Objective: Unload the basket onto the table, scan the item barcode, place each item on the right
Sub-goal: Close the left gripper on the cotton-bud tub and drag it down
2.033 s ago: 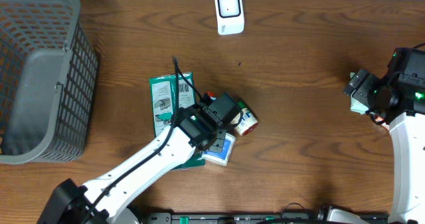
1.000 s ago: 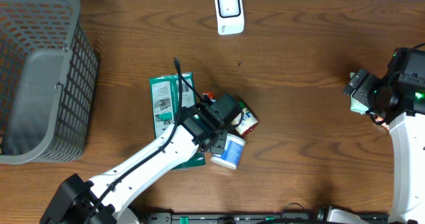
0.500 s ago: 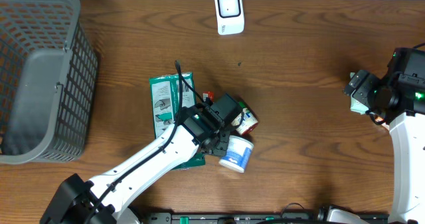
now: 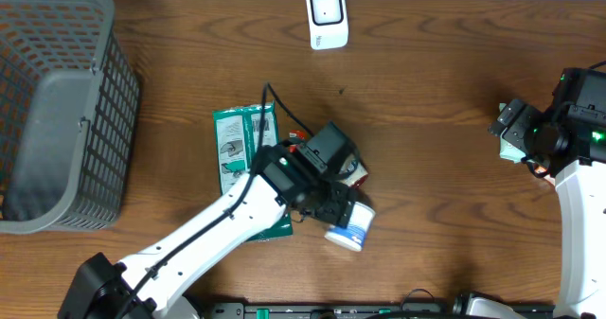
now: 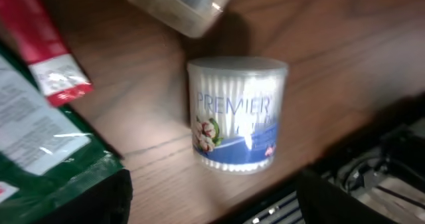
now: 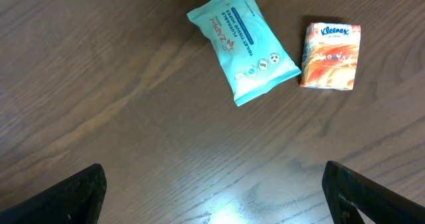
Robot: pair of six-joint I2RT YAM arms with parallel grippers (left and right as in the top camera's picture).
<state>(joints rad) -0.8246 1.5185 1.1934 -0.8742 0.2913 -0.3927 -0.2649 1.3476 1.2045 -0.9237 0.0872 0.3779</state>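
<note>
Dark wood-grain counter runs across the whole scene. Nearest the front edge, a cotton-bud tub lies on its side, its blue "Premier" label facing up. The left pincer hangs right over it with its fingers spread wide to either side. Neither finger touches the tub, so it rests free on the wood.

Just beyond the tub sits a small jar, lying over and partly hidden under the arm. A green packet lies flat beside it, with a red and white wrapper along its edge.

Off at the right end, the right pincer hovers with its jaws fully apart and nothing between them. Below it lie a teal wipes pack and, near it, an orange Kleenex pack.

At the far edge stands the white scanner, well apart from the tub. A grey basket fills the far left corner.
</note>
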